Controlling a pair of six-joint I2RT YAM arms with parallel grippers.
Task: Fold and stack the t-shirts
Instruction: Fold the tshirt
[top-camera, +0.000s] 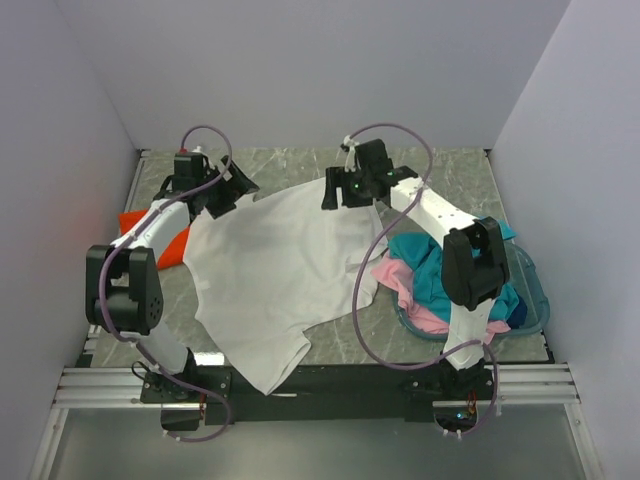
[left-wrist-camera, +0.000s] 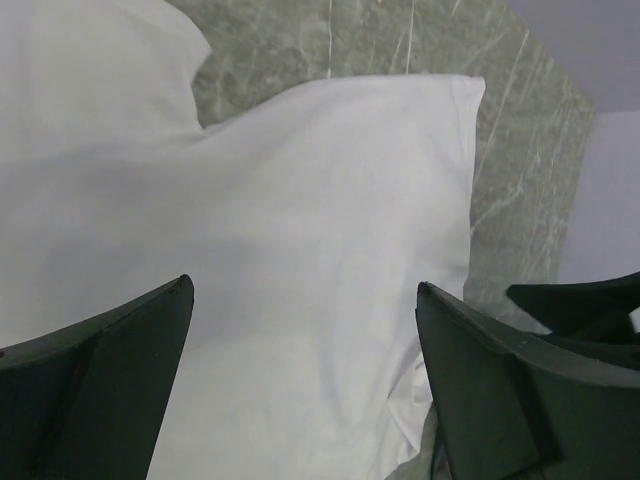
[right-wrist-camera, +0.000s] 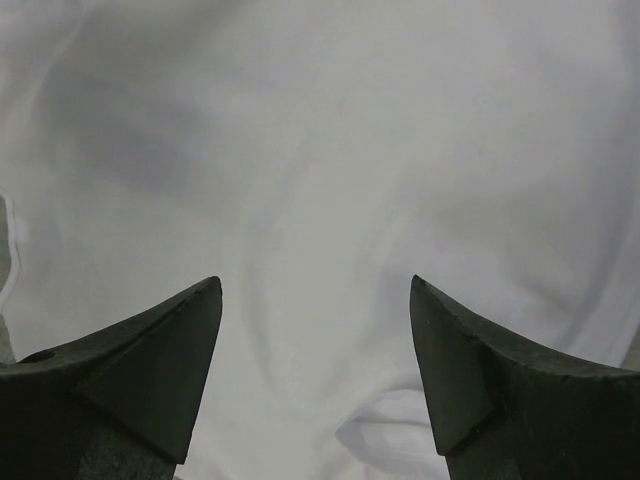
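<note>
A white t-shirt lies spread and rumpled across the middle of the table, its lower end hanging over the near edge. My left gripper is open over the shirt's far left corner; the left wrist view shows white cloth between the spread fingers, nothing gripped. My right gripper is open over the shirt's far right corner; white cloth fills the right wrist view. The orange t-shirt lies at the left, partly under the left arm. Teal and pink t-shirts sit bunched at the right. A second white shirt is not visible.
A translucent teal plastic basket stands at the right near edge, holding the teal and pink shirts, which spill over its left side. Bare marble table shows at the back. Grey walls close the space on three sides.
</note>
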